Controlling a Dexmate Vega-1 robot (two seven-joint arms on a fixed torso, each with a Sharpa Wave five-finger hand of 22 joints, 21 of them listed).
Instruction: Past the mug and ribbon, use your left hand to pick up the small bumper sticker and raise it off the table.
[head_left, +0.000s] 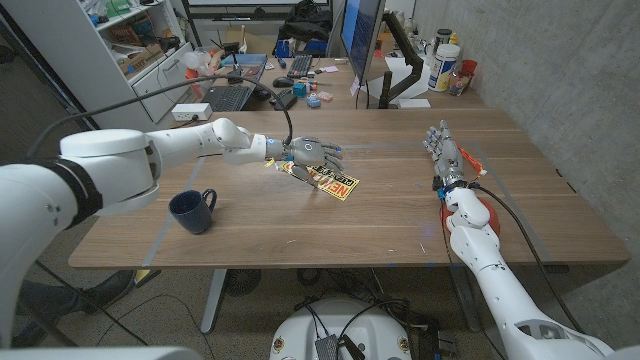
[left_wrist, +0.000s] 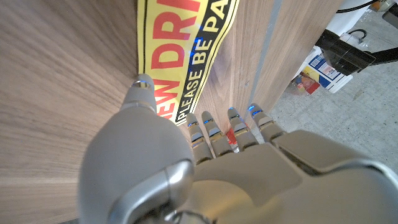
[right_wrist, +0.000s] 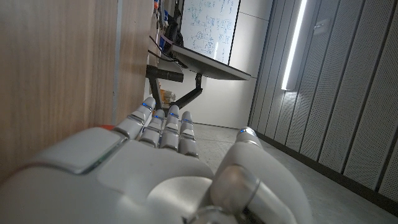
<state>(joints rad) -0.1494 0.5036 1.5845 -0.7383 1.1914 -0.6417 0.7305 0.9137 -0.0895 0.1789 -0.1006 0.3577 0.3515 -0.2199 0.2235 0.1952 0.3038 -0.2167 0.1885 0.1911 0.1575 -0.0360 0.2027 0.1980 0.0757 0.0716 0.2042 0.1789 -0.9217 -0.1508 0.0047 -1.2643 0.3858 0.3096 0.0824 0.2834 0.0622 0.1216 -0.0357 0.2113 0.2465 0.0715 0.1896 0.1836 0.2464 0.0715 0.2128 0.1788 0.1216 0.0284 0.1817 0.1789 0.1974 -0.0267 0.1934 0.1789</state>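
Note:
The small bumper sticker (head_left: 338, 186) is yellow with red and black print and lies on the table's middle. In the left wrist view the sticker (left_wrist: 180, 43) shows a curved edge. My left hand (head_left: 313, 154) reaches over the sticker's far-left end with its fingers spread. Its thumb is at the sticker's edge, most fingertips (left_wrist: 214, 124) are beyond the sticker, and I see no closed grip. A small red bit (left_wrist: 231, 137) shows between the fingers. The dark blue mug (head_left: 192, 210) stands upright at the front left, nearer me than my left forearm. My right hand (head_left: 441, 147) stands on its edge at the right, fingers straight, holding nothing.
A red-orange thing (head_left: 482, 212) lies partly under my right forearm. Keyboards, a monitor (head_left: 362, 35) and clutter fill the desk beyond the table's far edge. A grey wall runs along the right.

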